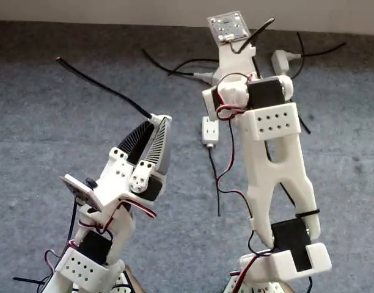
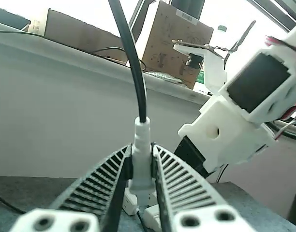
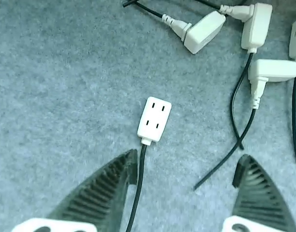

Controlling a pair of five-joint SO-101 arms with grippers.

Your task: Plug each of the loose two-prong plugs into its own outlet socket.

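On the left, near the middle of the grey worktop (image 1: 52,152), the left end effector (image 1: 157,122) is raised and pinches a white two-prong plug (image 2: 141,133) between its ribbed fingers. The plug's black cord (image 1: 101,88) rises out of the grip and trails away to the far left. The fingers hide the prongs, so their direction cannot be told.

Right of it, near the middle of the worktop, a white outlet socket (image 3: 155,120) lies flat, its own cord running toward the near edge. It is the nearest thing here to a container, and both pairs of slots are dark and unoccupied.

On the right, the right end effector (image 3: 186,155) hangs over the socket with its fingers spread wide, gripping nothing. Farther off, at the far right, several outlet sockets with plugs (image 3: 203,31) already in them lie close together with their cords crossing.

Likely troubles:
- The socket looks light and nothing holds it down, so a push from the plug could slide or tip it.
- With the prongs hidden, they may meet the socket face instead of the slots.
- The stiff cord could twist the plug in the pinch.
- The two arms are close together – a careless approach could make them collide.
- The crossed cords at the far right may drag a neighbouring plug along.
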